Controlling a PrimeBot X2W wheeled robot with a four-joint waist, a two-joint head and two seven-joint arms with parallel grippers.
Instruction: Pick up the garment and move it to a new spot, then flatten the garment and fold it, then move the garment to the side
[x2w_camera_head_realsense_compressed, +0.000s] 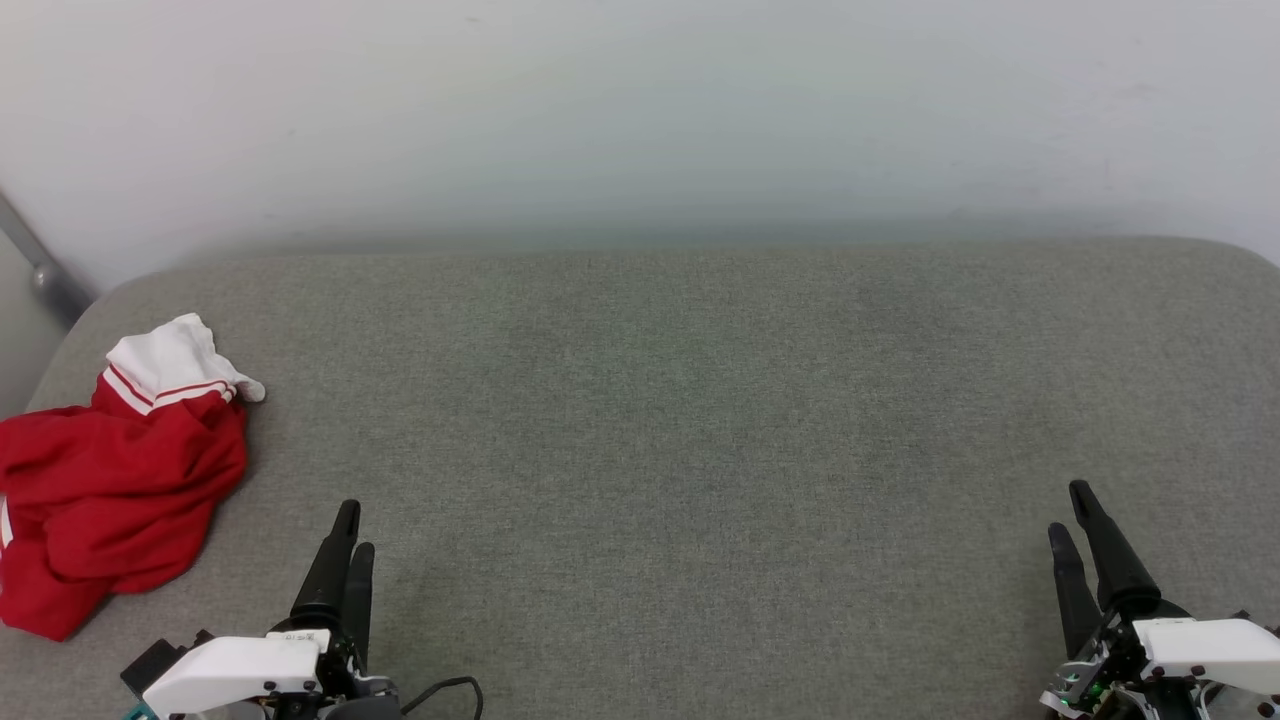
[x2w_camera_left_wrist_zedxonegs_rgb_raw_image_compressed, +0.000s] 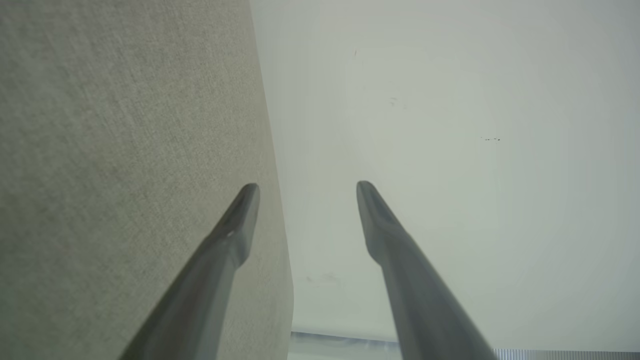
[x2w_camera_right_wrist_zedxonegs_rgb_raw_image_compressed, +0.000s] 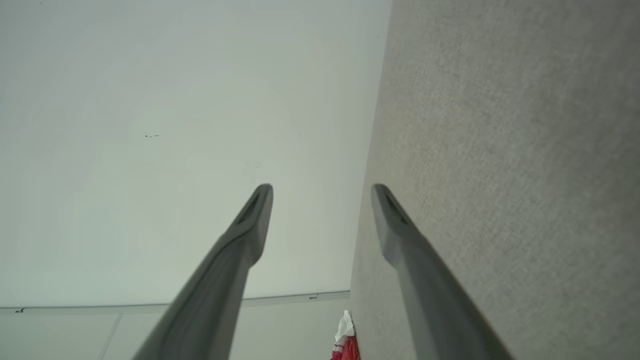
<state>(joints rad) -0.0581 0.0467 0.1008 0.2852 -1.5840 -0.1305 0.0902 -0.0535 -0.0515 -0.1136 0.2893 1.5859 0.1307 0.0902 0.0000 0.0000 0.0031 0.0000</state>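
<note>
The garment (x2w_camera_head_realsense_compressed: 110, 480), a red T-shirt with a white sleeve and red-and-white stripe trim, lies crumpled at the far left of the grey fabric surface (x2w_camera_head_realsense_compressed: 680, 430), partly cut off by the left edge of the head view. A small piece of the garment (x2w_camera_right_wrist_zedxonegs_rgb_raw_image_compressed: 345, 342) shows low in the right wrist view. My left gripper (x2w_camera_head_realsense_compressed: 354, 526) stands open at the lower left, just right of the garment and apart from it; in the left wrist view my left gripper (x2w_camera_left_wrist_zedxonegs_rgb_raw_image_compressed: 307, 186) holds nothing between its spread fingers. At the lower right my right gripper (x2w_camera_head_realsense_compressed: 1068, 506) is open and empty, as my right gripper (x2w_camera_right_wrist_zedxonegs_rgb_raw_image_compressed: 322, 187) also appears in its wrist view.
A pale wall (x2w_camera_head_realsense_compressed: 640, 110) rises behind the grey surface. A grey metal bar (x2w_camera_head_realsense_compressed: 40, 265) slants at the far left by the surface's rounded back corner. A dark cable (x2w_camera_head_realsense_compressed: 445, 690) loops near my left wrist.
</note>
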